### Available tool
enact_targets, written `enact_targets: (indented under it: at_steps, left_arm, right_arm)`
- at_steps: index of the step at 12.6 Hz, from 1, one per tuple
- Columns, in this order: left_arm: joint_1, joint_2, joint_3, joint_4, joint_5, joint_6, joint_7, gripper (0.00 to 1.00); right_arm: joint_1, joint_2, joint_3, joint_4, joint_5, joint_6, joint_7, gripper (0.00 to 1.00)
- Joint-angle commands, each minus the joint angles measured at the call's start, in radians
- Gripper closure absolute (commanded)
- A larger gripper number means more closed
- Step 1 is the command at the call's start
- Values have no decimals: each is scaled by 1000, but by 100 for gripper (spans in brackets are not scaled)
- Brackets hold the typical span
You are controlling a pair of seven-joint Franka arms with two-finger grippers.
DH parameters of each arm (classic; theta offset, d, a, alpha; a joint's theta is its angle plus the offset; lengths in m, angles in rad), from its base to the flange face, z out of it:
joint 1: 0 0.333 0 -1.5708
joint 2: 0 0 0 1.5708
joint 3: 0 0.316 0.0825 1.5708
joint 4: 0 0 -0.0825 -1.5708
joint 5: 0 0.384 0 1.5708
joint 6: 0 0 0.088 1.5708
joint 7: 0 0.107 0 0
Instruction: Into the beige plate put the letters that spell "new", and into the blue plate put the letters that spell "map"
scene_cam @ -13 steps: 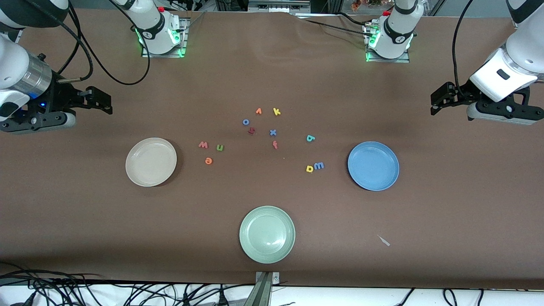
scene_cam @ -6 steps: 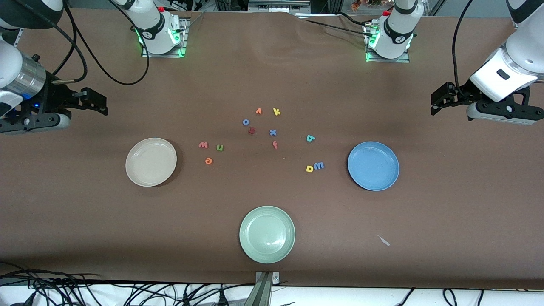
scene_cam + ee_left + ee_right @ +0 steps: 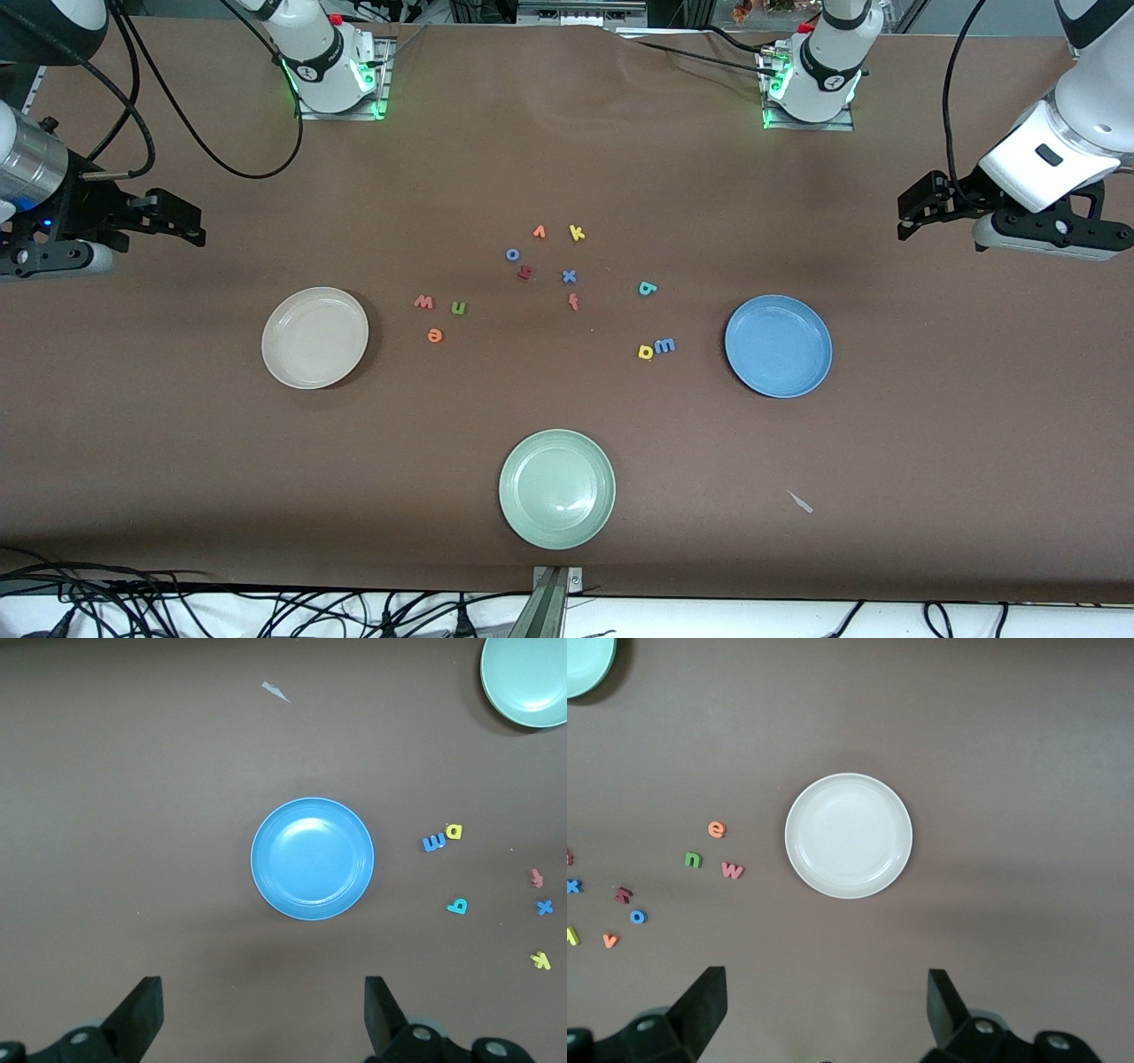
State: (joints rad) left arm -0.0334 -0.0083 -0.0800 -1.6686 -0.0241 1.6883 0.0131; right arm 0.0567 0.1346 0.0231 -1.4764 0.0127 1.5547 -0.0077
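Note:
The beige plate (image 3: 314, 338) (image 3: 849, 835) lies toward the right arm's end of the table. Beside it lie the salmon w (image 3: 424, 302) (image 3: 733, 870), green n (image 3: 458, 307) (image 3: 694, 859) and orange e (image 3: 434, 335) (image 3: 717, 828). The blue plate (image 3: 778, 346) (image 3: 312, 859) lies toward the left arm's end. Near it are the blue m (image 3: 665, 346) (image 3: 433, 842), touching a yellow round letter (image 3: 646, 352) (image 3: 454, 831), and a teal round letter (image 3: 648, 288) (image 3: 457, 906). My right gripper (image 3: 182, 221) (image 3: 824, 988) hangs open over bare table. My left gripper (image 3: 917, 208) (image 3: 261, 992) hangs open and empty too.
A pale green plate (image 3: 556, 488) sits nearest the front camera. Between the two plates lies a cluster of spare letters: blue o (image 3: 512, 254), orange v (image 3: 539, 232), yellow k (image 3: 577, 233), blue x (image 3: 569, 276), red-orange f (image 3: 573, 302). A small pale scrap (image 3: 800, 501) lies on the cloth.
My right arm has drawn back toward its own end of the table, away from the beige plate. The left arm and all letters have stayed put.

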Motion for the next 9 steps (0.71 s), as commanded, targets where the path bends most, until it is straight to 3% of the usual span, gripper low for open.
enact_targets:
  at_steps: [1,9]
  left_arm:
    - [0,-4,0,4,-17,-12,10,0]
    - [0,-4,2,4,-17,-12,13,0]
  right_arm:
    - [-1,-4,1,13,-5,-7,-12,0]
    - [-3,-21,-11,-22,10,-8,-15,0]
